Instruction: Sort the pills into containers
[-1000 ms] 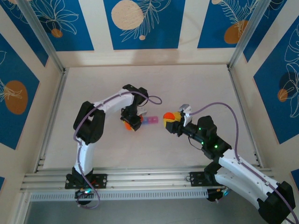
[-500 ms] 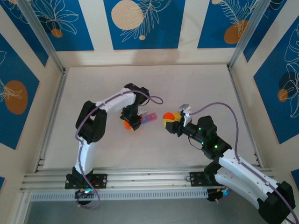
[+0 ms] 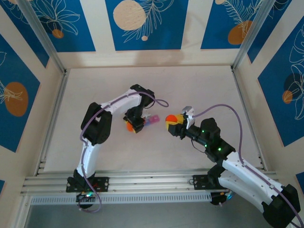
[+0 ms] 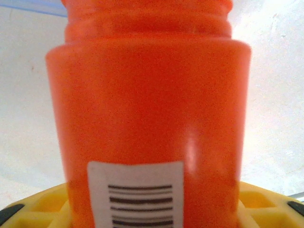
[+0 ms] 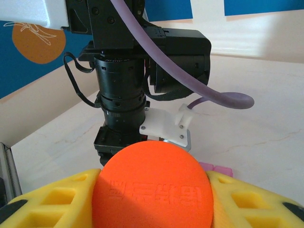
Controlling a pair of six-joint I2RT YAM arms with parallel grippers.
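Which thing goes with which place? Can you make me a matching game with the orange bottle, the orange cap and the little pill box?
Things:
1. orange pill bottle
2. orange cap
3. pill organiser strip

Places:
A. on the table
B. in the right gripper
C. in the left gripper

Pairs: 1-C, 2-B, 3-A

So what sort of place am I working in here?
Probably a purpose-built robot test cell, not a real pharmacy or home: a pale table boxed in by blue-printed wall panels, aluminium corner posts, and an aluminium mounting rail along the near edge.
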